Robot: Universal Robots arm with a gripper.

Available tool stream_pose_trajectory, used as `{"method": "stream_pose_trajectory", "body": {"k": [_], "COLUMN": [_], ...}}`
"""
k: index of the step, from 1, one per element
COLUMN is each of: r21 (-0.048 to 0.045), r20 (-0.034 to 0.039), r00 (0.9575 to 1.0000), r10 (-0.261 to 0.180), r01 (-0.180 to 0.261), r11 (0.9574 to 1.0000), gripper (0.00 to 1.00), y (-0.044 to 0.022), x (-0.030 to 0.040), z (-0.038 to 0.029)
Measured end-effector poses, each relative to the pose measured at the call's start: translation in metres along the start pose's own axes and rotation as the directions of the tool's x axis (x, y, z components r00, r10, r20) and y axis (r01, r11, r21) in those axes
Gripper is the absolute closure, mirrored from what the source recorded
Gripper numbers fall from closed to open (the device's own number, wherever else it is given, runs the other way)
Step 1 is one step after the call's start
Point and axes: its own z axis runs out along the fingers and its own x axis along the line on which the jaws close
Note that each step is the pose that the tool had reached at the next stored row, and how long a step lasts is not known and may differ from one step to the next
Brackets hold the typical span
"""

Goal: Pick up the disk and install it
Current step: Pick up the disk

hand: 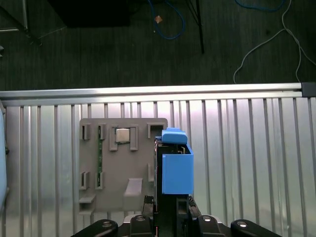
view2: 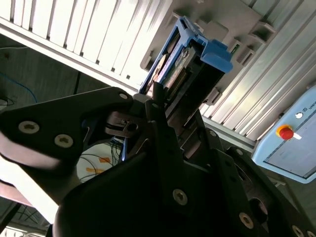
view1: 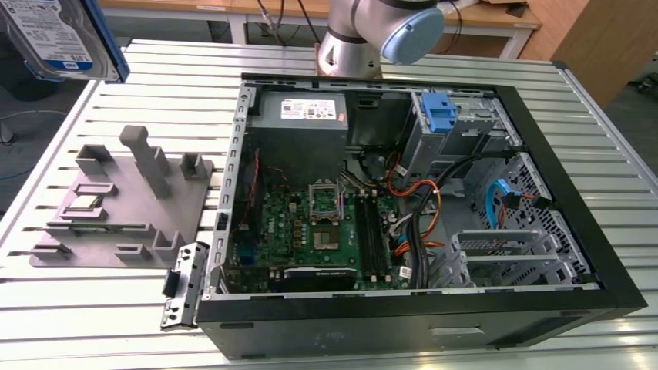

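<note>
The black gripper (hand: 170, 205) is clamped on the flat silver metal disk (hand: 177, 168) with blue plastic side rails; its long axis seems to run straight out from the fingertips. The disk hangs in the air, well clear of the open black computer case (view1: 411, 320), off to the exterior view's left of it.

The computer case (view1: 411, 327) was seen open on top, so its inside could be entered from above. The space between the motherboard (view1: 308, 231) and the drive cage (view1: 509, 254) was crossed by a tangle of cables (view1: 432, 200). The bay at the far corner was blocked by an upright blue latch (view1: 439, 112), with the power supply (view1: 300, 112) set apart from it. Bare slats of the table (view1: 103, 316) were seen around the grey fixture (view1: 113, 220), from which upright posts (view1: 144, 158) were raised. The disk (hand: 177, 165), clamped in the gripper (hand: 170, 202), was held well above those posts.
</note>
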Motion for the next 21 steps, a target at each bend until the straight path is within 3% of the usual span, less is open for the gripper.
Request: {"method": "stream_pose_trajectory", "body": {"k": [3,21], "r21": [0.0000,0.0000], "r20": [0.0000,0.0000], "r00": [1.0000,1.0000], "r10": [0.000,0.000], "r01": [0.000,0.000], "r11": [1.0000,1.0000], "gripper": [0.65,0.65], "y": [-0.0027,-0.0027], "x": [-0.0002,-0.0004], "z": [-0.0001,-0.0043]}}
